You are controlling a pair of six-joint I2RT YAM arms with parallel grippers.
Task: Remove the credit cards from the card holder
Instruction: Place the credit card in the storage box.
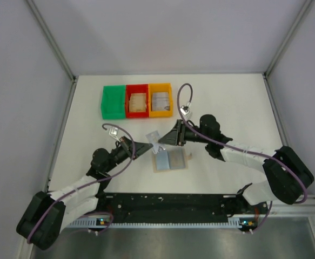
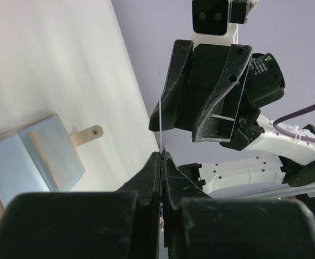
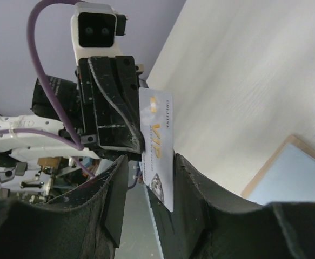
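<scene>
One credit card [image 3: 157,156] clamped in fully closed left pincer [image 2: 161,154], raised above desk [image 1: 227,108]. Right pincer [image 3: 152,181] part-open, jaws straddling card's far end. Card holder [image 1: 171,161] spread open on desk just below.

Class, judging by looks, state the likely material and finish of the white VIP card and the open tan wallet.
White gold-lettered VIP card: probably plastic, smooth; thin, flat, printed. Open tan wallet: leather-like matte skin, blue-grey lining; real or faux unclear.
</scene>
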